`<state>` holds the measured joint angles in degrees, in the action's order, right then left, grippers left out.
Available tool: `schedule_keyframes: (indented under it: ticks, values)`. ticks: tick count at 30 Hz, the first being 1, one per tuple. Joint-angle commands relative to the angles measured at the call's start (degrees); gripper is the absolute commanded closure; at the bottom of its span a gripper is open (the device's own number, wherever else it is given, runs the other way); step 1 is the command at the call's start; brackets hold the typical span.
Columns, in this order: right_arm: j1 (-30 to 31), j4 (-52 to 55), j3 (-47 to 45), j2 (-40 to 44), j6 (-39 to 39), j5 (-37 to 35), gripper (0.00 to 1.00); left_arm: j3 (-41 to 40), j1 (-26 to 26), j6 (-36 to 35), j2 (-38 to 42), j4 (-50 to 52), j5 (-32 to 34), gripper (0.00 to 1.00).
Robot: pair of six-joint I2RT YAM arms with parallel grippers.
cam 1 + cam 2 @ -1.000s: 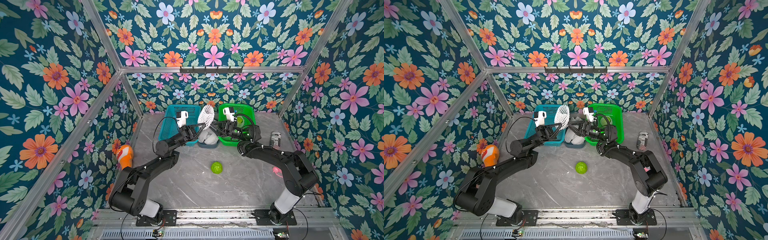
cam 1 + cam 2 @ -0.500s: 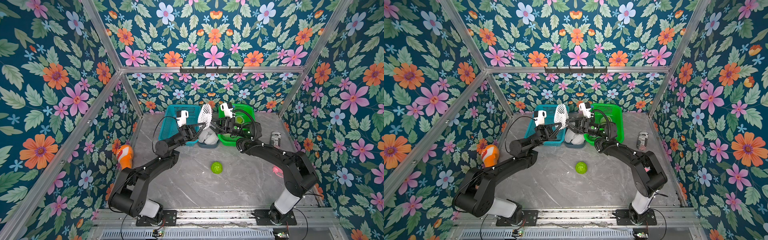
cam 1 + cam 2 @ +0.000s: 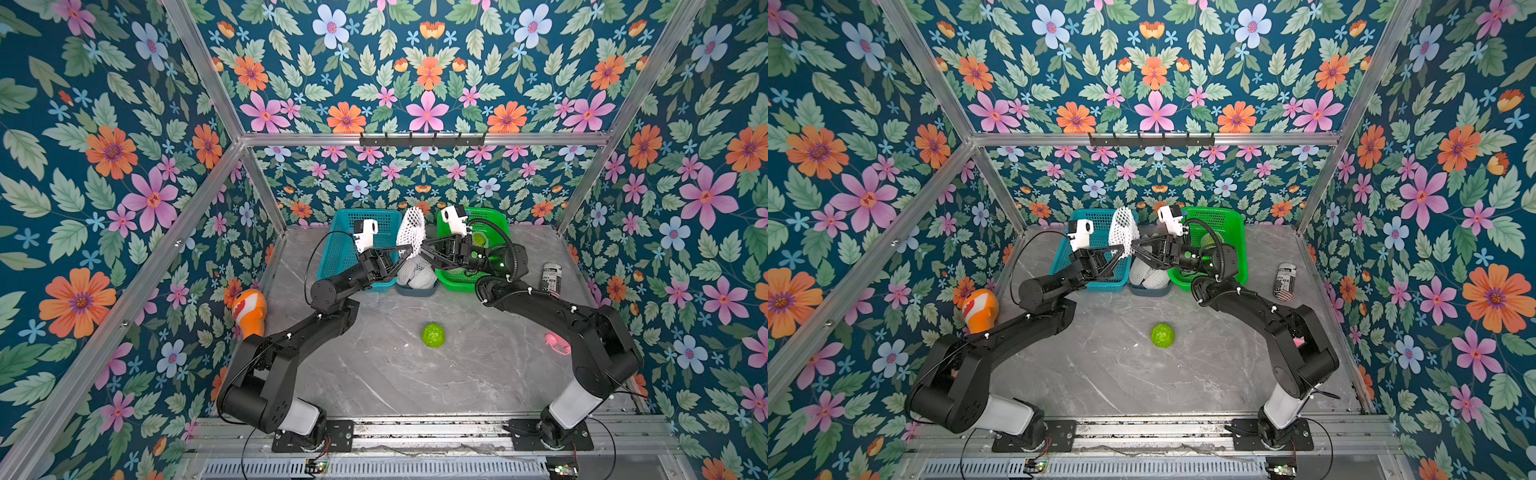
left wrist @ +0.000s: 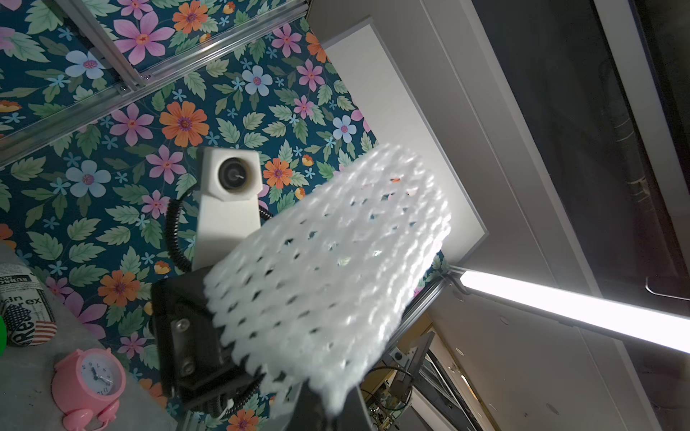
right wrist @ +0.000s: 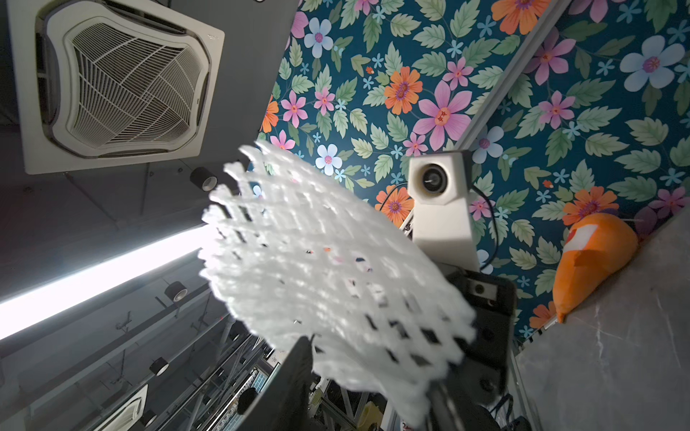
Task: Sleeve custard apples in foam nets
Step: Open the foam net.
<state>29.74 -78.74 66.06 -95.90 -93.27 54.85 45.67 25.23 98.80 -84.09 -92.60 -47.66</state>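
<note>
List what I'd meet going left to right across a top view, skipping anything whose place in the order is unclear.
In order: orange fish toy, blue basket, raised foam net, green basket, printed can. Left out for overlap: custard apple on the table, grey tub, pink clock.

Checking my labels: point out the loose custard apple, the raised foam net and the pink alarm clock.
custard apple point(image 3: 433, 336): in a top view, middle of its bumpy skin.
foam net point(image 3: 410, 226): in a top view, its upper mesh.
pink alarm clock point(image 4: 98, 375): left wrist view, its white dial.
</note>
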Motion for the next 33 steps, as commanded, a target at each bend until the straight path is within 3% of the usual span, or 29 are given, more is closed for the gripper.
schedule_keyframes:
  ticks: [1,8,13,20,23,25,29,33]
  values:
    - [-0.1,-3.1,1.1,2.1,-1.2,-0.1,0.52,0.2,0.0,0.0,0.1,-6.0,-0.2,1.0]
    - [-0.5,-3.1,1.3,1.6,-0.6,-2.5,0.47,0.4,0.5,0.2,-0.2,-6.0,-0.7,1.0]
    - [-0.6,-3.1,1.6,1.4,-0.4,-3.5,0.51,0.8,1.1,0.3,-0.3,-6.0,-0.7,1.0]
    - [-0.6,-3.1,-0.3,1.5,0.9,-3.9,0.76,0.8,1.1,0.6,-1.0,-6.0,0.3,1.0]
    - [-0.8,-3.1,-2.0,2.5,1.6,-3.9,0.98,0.9,0.8,1.0,-1.4,-6.0,0.6,1.0]
    - [-1.0,-3.0,-3.0,3.1,1.6,-4.0,1.0,1.2,0.6,0.8,-1.6,-6.0,0.6,1.0]
    - [-1.5,-3.1,-3.7,3.9,1.5,-3.3,1.0,1.4,-0.2,1.2,-1.6,-6.0,1.3,0.73]
    - [-1.5,-3.1,-3.8,4.0,1.3,-2.5,1.0,0.9,-0.8,1.4,-1.4,-6.0,1.5,0.67]
